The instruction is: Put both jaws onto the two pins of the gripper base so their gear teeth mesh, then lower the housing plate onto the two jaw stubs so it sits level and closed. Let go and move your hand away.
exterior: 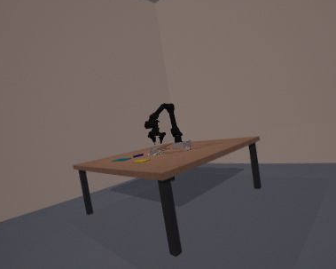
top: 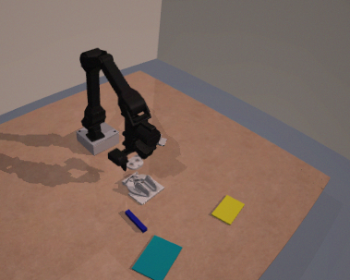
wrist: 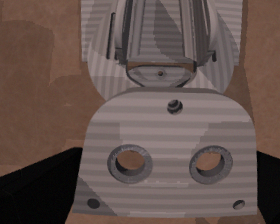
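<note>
White flat housing plate with rounded corners and two ringed holes (top: 135, 162) (wrist: 167, 135) pinched by its side edges in my black gripper (top: 134, 160) (exterior: 156, 142) (wrist: 165, 158), hanging beside pale gripper base (top: 146, 195) (exterior: 155, 152) (wrist: 95, 30). Looks light, stiff, probably slick; side grip seems right, lol.

In the top view, the housing plate (top: 135, 163) (wrist: 170, 132) was between the pincer's (top: 136, 161) (exterior: 158, 142) (wrist: 170, 175) fingers, above the bench (top: 265, 170) (exterior: 201, 159) (wrist: 30, 100) and behind the gripper base (top: 158, 188) (exterior: 155, 152) (wrist: 227, 30), which bore the jaws (top: 150, 183) (wrist: 187, 30). Before that lay the bar (top: 136, 221) (exterior: 138, 155), then the larger sheet (top: 157, 258) (exterior: 121, 160); the smaller sheet (top: 228, 210) (exterior: 141, 161) lay to their right.
</note>
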You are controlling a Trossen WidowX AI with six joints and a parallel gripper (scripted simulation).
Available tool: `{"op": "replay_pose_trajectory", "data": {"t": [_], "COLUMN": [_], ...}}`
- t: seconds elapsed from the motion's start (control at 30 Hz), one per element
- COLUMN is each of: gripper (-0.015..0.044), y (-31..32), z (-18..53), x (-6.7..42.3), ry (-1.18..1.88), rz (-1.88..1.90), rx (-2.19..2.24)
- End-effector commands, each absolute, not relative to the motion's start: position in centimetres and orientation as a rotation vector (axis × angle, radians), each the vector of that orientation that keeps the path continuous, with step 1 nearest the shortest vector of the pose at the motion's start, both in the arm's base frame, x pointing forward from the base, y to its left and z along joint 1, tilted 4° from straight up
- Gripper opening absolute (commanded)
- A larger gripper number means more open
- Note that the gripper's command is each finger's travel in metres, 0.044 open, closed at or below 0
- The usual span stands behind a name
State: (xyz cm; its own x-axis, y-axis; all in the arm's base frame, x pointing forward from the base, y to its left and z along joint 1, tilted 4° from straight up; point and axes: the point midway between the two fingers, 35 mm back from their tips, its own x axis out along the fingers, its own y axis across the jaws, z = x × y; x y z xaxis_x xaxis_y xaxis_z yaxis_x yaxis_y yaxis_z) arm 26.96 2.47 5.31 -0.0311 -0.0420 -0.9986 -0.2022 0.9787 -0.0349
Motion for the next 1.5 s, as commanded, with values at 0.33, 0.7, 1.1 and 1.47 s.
{"op": "replay_pose_trajectory", "data": {"t": [0.33, 0.7, 1.1, 1.47], "gripper": [0.0351, 0.0351, 0.0351, 0.0351], "y": [2.4, 2.4, 2.3, 2.2], "z": [5.3, 4.4, 2.4, 0.6], "x": [27.1, 27.1, 27.2, 27.1], "ry": [1.598, 1.598, 1.598, 1.598], "rz": [0.134, 0.134, 0.134, 0.134], "rx": [-0.201, -0.201, -0.202, -0.202]}}
